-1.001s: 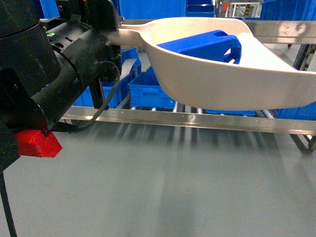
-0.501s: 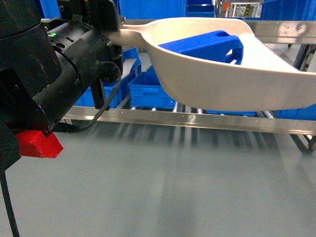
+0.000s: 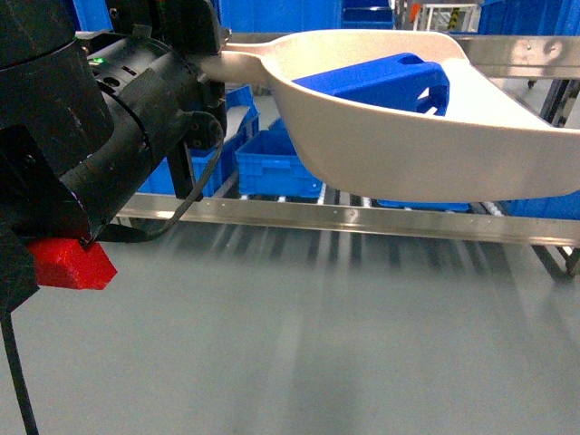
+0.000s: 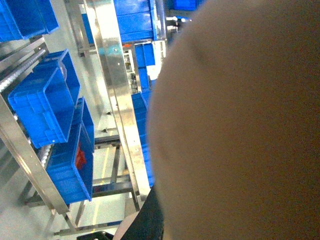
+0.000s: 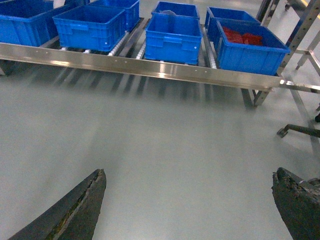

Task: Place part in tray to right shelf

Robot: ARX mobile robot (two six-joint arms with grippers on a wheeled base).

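Floor (image 3: 290,362), grey and bare, filled the near part of the head view. The right pincer (image 5: 190,210) hung above it with its two dark fingers (image 5: 75,212) spread wide apart and nothing between them.

Higher and closer to the camera, the black left arm (image 3: 100,145) carried the tray (image 3: 408,145) by its long handle. The left pincer itself was hidden behind the arm body and the scoop, so I cannot tell how it closed; only its hold on the handle could be supposed. The part (image 3: 381,82) lay inside the tray, against the back wall, tilted. Compared with one second before, the tray and the part had hardly moved; the tray looked almost level. I judge this as holding the tray still before the shelf, with the part not yet delivered.

Behind, the right shelf (image 3: 362,222) showed its shiny front rail below the tray. Blue crates (image 5: 175,30) stood in a row on the rollers, one with red pieces (image 5: 245,36). These crates occupied much of the shelf near its front edge and could hinder the placing. The left wrist view was mostly covered by the beige tray (image 4: 240,125).
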